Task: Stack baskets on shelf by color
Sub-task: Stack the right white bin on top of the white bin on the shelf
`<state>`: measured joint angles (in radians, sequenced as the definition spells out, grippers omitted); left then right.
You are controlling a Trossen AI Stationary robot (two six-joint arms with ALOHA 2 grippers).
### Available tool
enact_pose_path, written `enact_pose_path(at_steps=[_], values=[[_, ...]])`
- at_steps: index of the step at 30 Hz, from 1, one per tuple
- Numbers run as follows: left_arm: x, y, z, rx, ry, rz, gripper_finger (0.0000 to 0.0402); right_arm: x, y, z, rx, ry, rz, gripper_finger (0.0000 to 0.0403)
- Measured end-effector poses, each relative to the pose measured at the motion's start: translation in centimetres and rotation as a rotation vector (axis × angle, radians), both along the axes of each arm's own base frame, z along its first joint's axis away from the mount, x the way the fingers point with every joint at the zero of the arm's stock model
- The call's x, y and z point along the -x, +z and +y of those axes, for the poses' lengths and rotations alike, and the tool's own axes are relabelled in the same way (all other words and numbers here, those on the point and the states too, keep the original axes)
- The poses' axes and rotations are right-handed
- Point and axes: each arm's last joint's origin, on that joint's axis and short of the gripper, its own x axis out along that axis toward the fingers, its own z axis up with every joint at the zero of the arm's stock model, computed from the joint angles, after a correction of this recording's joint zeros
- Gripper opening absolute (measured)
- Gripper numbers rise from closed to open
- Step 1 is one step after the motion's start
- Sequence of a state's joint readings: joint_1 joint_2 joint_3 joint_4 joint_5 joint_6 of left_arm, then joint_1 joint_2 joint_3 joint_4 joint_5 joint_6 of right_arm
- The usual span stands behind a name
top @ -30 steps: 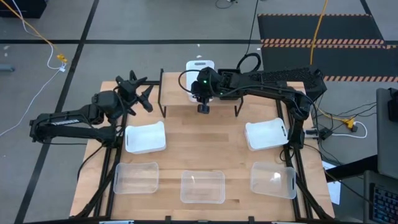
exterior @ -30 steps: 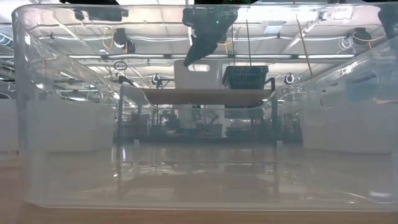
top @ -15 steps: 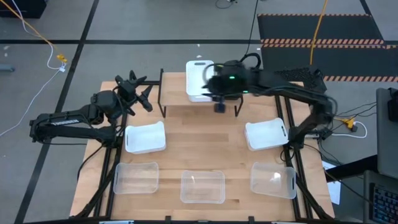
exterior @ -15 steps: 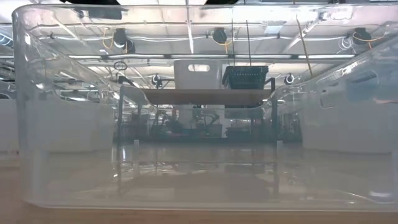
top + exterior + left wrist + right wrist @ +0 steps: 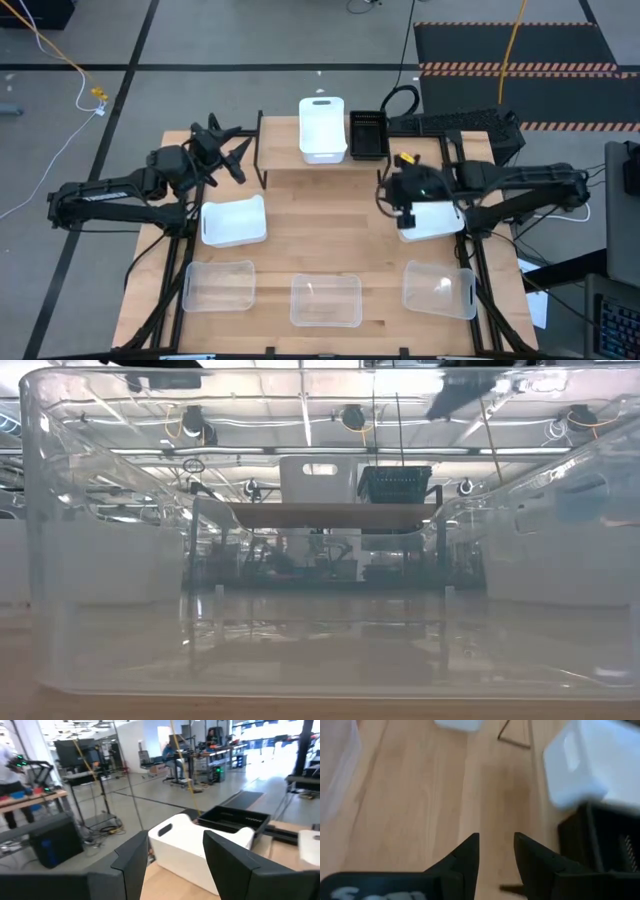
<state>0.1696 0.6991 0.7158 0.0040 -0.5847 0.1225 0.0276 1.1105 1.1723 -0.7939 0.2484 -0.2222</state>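
The light-wood shelf (image 5: 325, 165) stands at the table's far middle. A white basket (image 5: 322, 128) and a black slatted basket (image 5: 368, 135) rest on it side by side; both also show in the low view, the white basket (image 5: 318, 480) and the black basket (image 5: 395, 482). Two more white baskets lie on the table, one left (image 5: 233, 220) and one right (image 5: 435, 218). My right gripper (image 5: 393, 206) hangs open and empty by the right white basket's left edge. My left gripper (image 5: 228, 152) is open and empty left of the shelf.
Three clear baskets stand along the near edge: left (image 5: 218, 285), middle (image 5: 325, 300), right (image 5: 438, 288). The middle one fills the low view (image 5: 320, 610). Bare tabletop (image 5: 330, 230) lies between the shelf and the clear baskets.
My right gripper has gone from the shelf's front edge by the white basket toward the table's right and near side, and now hangs by the right white basket. It has moved right in the low view, to the top edge. The black basket, hidden under the arm before, now shows.
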Motion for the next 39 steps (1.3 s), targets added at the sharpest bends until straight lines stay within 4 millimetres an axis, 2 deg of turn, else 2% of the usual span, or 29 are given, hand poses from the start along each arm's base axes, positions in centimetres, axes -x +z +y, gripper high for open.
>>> enact_pose_path(at_steps=[3, 8, 13, 17, 23, 26, 30, 34, 36, 39], values=[[-0.2, -0.2, 0.0, 0.024, -0.011, -0.011, 0.0191, 1.3, -1.1, 0.9, -0.007, -0.020, -0.003, 0.0116], [-1.1, -0.6, 0.2, 0.055, -0.012, -0.007, 0.0191, 2.6, -1.6, 2.0, -0.037, 0.005, 0.041, 0.0116], [-2.2, -0.9, 0.4, 0.059, -0.012, -0.008, 0.0191, 4.0, -2.7, 2.6, -0.025, 0.039, 0.218, 0.0116], [-2.7, -1.1, 0.4, 0.059, -0.012, 0.001, 0.0191, 4.4, -3.2, 3.1, -0.164, -0.020, 0.284, 0.0116], [-2.7, -1.1, 0.4, 0.048, -0.013, 0.012, 0.0191, 5.7, -3.8, 3.8, -0.435, -0.241, 0.416, 0.0116], [-2.7, -1.1, 0.4, 0.048, -0.013, 0.012, 0.0191, 6.2, -4.5, 4.1, -0.475, -0.316, 0.460, 0.0116], [-2.7, -1.1, 0.4, 0.049, -0.013, 0.011, 0.0191, 6.0, -6.8, 4.1, -0.563, -0.536, 0.432, 0.0116], [-2.7, -1.1, 0.4, 0.060, -0.021, 0.002, 0.0191, 5.1, -9.9, 3.7, -0.660, -0.736, 0.287, 0.0116], [-2.7, -1.1, 0.3, 0.063, -0.036, 0.000, 0.0191, 4.7, -10.9, 3.5, -0.714, -0.748, 0.269, 0.0116], [-2.7, -1.1, 0.3, 0.064, -0.038, 0.000, 0.0191, 4.6, -11.2, 3.4, -0.741, -0.633, 0.319, 0.0116]])
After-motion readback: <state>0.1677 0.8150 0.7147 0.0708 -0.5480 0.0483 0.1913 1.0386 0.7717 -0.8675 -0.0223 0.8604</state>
